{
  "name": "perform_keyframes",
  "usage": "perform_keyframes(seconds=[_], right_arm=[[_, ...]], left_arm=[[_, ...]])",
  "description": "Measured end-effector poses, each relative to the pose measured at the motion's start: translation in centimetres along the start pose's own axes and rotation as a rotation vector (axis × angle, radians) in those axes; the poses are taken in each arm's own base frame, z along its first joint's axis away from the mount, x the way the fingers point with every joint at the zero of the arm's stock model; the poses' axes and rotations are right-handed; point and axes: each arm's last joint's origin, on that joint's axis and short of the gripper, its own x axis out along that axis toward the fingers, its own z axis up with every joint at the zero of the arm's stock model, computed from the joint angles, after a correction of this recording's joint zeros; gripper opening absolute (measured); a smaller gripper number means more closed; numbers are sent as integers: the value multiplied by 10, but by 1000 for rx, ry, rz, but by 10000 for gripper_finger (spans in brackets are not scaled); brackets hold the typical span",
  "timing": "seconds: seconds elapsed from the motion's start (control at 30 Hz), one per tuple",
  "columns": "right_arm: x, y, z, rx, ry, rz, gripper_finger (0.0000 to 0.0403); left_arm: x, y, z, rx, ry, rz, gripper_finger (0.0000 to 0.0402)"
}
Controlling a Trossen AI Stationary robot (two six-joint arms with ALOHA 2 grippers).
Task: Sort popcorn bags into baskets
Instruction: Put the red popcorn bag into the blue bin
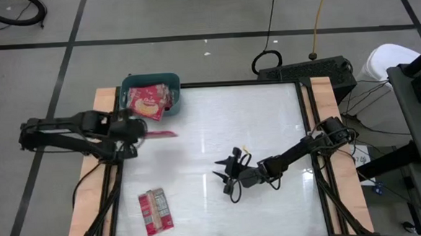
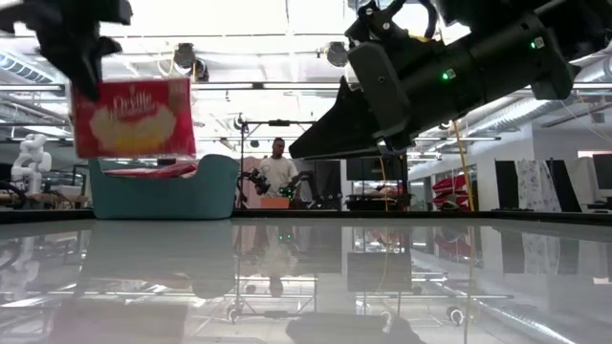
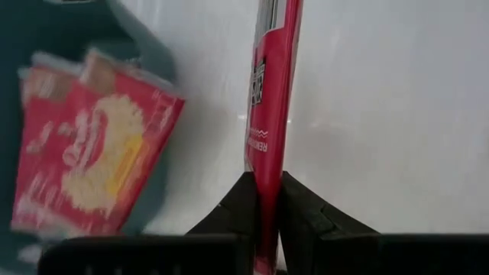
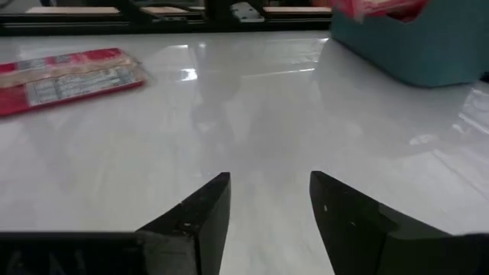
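A teal basket [image 1: 172,98] stands at the table's far left with red popcorn bags [image 1: 149,101] lying in it; it also shows in the low view [image 2: 163,186] and the left wrist view [image 3: 145,46]. My left gripper [image 1: 135,129] is shut on one red popcorn bag [image 2: 132,117], which hangs just near of the basket. Another bag [image 1: 155,211] lies flat, grey back up, near the table's front left. My right gripper [image 1: 231,175] stands open over the table's middle with nothing between its fingers [image 4: 195,218]. My left gripper pinches the bag between its two fingers [image 3: 302,218], on its upper edge [image 3: 267,191] near one corner [image 2: 91,88]. The fingers come slanting down from the table's left. The bag hangs upright below them, flat and clear of the table.
Bare white tabletop [image 1: 268,122] spreads right of the basket and around my right gripper. Wooden rails [image 1: 328,155] run along the table's left and right sides. A person [image 2: 277,167] stands far off in the room behind the table.
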Motion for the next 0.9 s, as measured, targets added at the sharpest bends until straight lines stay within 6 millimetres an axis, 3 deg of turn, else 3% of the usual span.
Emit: perform_keyframes(seconds=[0.1, 0.23, 0.47, 0.8, 0.9], right_arm=[[0, 1, 0, -11, 8, 35, 172], [-2, 5, -1, -16, 13, 61, 172], [-4, 7, -2, -27, 12, 68, 171], [-4, 7, -2, -23, 12, 68, 171], [-4, 7, -2, -12, 13, 70, 171]], left_arm=[[27, -3, -2, 84, 25, 40, 35], [50, 3, -5, 55, 93, 176, 35], [54, 25, 1, -20, 115, 408, 36], [56, 58, 11, -41, 49, 530, 37], [47, 67, 11, -69, 60, 547, 37]])
